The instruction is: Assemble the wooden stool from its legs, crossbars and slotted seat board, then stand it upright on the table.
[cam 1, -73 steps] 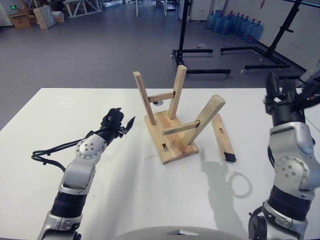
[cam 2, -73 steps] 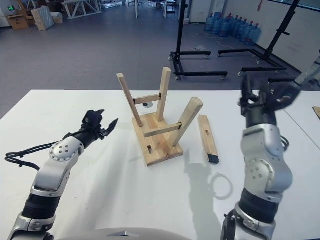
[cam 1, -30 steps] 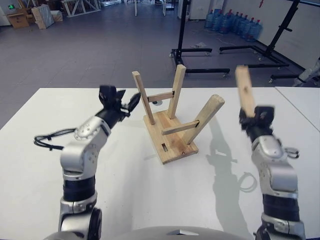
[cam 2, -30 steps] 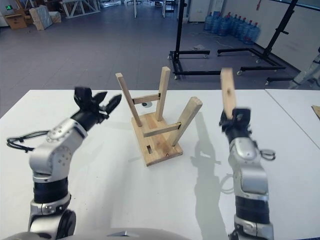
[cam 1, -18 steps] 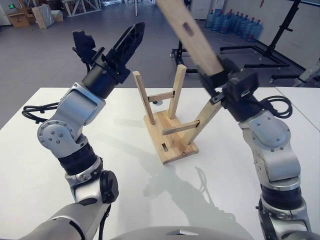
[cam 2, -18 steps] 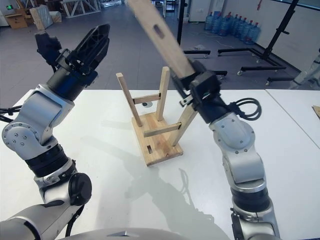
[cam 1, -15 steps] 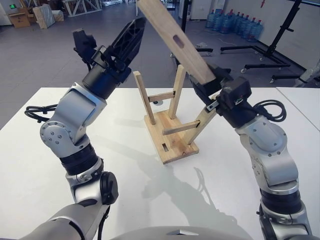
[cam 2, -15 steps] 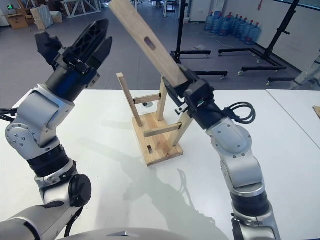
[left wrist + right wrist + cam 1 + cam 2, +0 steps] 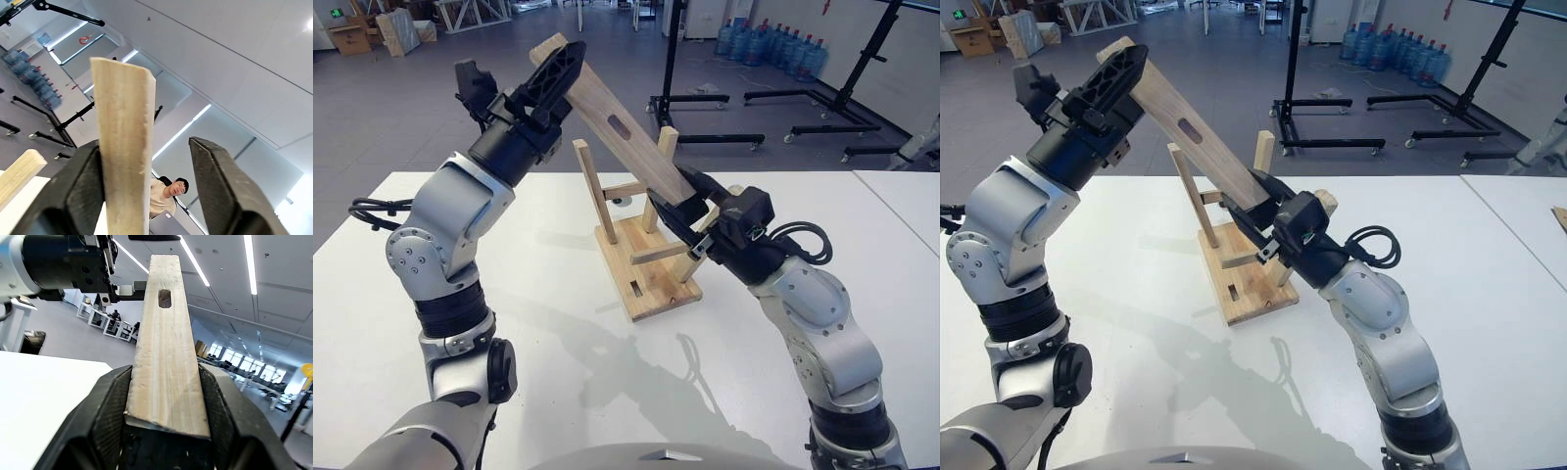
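Note:
A loose wooden leg (image 9: 617, 127) with a slot hole slants in the air above the table. My right gripper (image 9: 690, 201) is shut on its lower end; the right wrist view looks along the leg (image 9: 165, 333). My left gripper (image 9: 558, 73) is raised and open around the leg's upper end (image 9: 124, 147), which rests against one finger (image 9: 80, 196) with a gap to the other. Below, the seat board (image 9: 656, 284) lies on the white table (image 9: 558, 343) with three legs pointing up, two joined by a crossbar, the third holding a crossbar with a free end. The right arm hides part of the tilted leg (image 9: 705, 245).
Black metal stands (image 9: 705, 98) and water bottles (image 9: 769, 44) are on the floor beyond the table's far edge. A second table's corner (image 9: 911, 196) lies at the right. A black cable (image 9: 367, 211) hangs by my left arm. Open tabletop surrounds the stool.
My right gripper lifted the leg off the table, then swung it left. The leg's upper end now sits between my raised left gripper's fingers.

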